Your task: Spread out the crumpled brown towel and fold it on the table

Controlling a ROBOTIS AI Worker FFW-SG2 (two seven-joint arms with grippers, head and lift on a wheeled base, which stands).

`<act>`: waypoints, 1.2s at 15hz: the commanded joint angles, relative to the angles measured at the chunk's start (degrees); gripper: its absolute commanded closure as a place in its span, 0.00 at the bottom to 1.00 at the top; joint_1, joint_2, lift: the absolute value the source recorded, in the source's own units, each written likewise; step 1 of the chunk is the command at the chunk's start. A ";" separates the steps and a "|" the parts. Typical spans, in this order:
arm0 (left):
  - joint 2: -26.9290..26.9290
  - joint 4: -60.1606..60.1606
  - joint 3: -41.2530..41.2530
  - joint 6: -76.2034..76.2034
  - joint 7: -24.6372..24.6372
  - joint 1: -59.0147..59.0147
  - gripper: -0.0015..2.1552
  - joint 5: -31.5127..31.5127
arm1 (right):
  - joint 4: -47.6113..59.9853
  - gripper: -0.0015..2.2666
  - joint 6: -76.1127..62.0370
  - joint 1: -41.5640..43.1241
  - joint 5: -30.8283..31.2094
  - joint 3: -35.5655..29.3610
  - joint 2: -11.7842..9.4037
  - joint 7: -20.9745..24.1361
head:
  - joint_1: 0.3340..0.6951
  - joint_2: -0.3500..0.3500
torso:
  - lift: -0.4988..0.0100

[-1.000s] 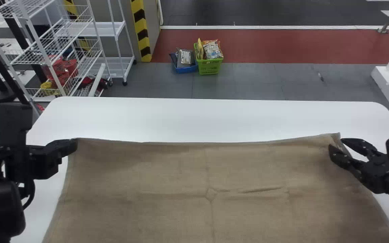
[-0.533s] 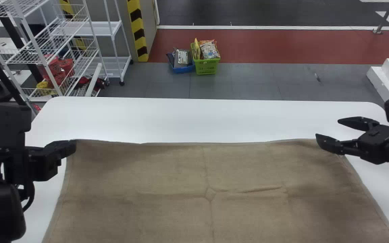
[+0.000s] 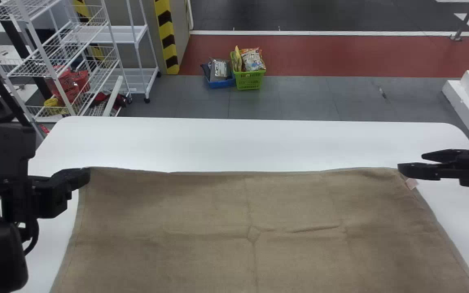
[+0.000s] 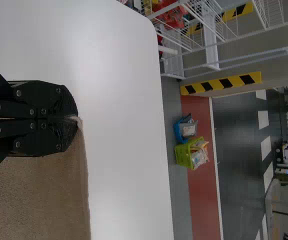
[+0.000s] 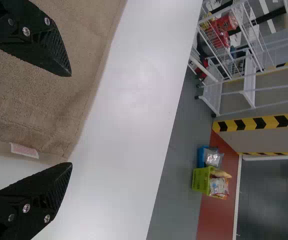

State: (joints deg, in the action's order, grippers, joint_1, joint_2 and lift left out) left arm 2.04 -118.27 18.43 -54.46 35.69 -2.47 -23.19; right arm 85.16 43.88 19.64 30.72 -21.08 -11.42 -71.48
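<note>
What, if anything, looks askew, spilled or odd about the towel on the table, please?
Only small things: a short raised crease right of the brown towel's middle breaks the otherwise smooth cloth, and its far edge runs slightly wavy. Nothing looks spilled or damaged.

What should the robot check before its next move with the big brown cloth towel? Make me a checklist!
1. Brown cloth towel spread out on the smooth white table: ok.
2. Black left gripper pinching the towel's far left corner: ok.
3. Black two-fingered right gripper pinching the far right corner: not ok, its fingers are apart.
4. Towel free of wrinkles: not ok, a small wrinkle lies right of its middle.
5. Towel's near edge straight: cannot tell.
</note>
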 commanded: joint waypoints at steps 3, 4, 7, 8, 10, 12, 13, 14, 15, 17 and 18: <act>0.07 0.50 -2.96 -0.17 0.00 1.76 0.72 -1.60 | -10.10 0.13 10.04 8.48 2.94 0.43 -6.15 -6.30 | 1.00 0.49 | 0.73; 0.07 0.50 -3.40 -0.17 -0.09 1.76 0.72 -1.77 | -11.07 0.13 11.27 9.45 5.23 1.57 -6.33 -6.84 | 1.00 0.47 | 0.73; 0.07 0.94 -4.37 -0.17 -0.09 2.29 0.72 -1.95 | -13.18 0.13 12.15 10.85 7.86 2.80 -6.42 -6.84 | 1.00 0.41 | 0.73; 0.07 1.03 -4.63 -0.17 -0.09 2.38 0.72 -2.21 | -15.47 0.13 12.15 12.17 8.04 3.59 -6.77 -6.84 | 1.00 0.40 | 0.73; 0.07 1.29 -6.22 -0.53 -0.09 3.08 0.72 -3.00 | -19.95 0.13 11.98 14.02 9.97 5.61 -7.30 -6.84 | 1.00 0.39 | 0.73; 0.07 1.56 -6.92 -0.53 -0.18 3.17 0.72 -3.27 | -21.88 0.13 11.80 14.81 10.24 6.76 -7.21 -6.84 | 1.00 0.39 | 0.73; 0.07 1.82 -7.01 -0.53 -0.27 3.17 0.72 -3.44 | -22.94 0.13 11.80 15.51 10.41 7.99 -7.03 -6.84 | 1.00 0.38 | 0.73; 0.07 1.82 -6.83 -0.35 -0.18 3.17 0.72 -3.44 | -23.55 0.13 11.80 15.95 10.50 8.69 -6.95 -6.84 | 1.00 0.38 | 0.73; 0.07 1.82 -6.65 -0.53 -0.18 3.17 0.72 -3.44 | -24.52 0.13 11.63 16.83 10.59 8.69 -6.86 -6.84 | 1.00 0.38 | 0.73; 0.16 1.99 -6.65 -0.35 -0.18 3.17 0.72 -3.44 | -26.36 0.13 11.10 17.97 10.85 9.48 -6.77 -5.78 | 1.00 0.39 | 0.73; 0.16 2.08 -6.65 -0.35 -0.27 3.17 0.72 -3.35 | -28.21 0.13 11.10 18.76 11.20 11.06 -6.59 -4.55 | 1.00 0.40 | 0.73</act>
State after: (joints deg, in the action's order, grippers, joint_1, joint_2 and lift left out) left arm 2.19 -116.31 11.77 -54.81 35.45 0.70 -26.62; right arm 58.98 55.09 37.47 41.52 -11.60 -18.21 -76.73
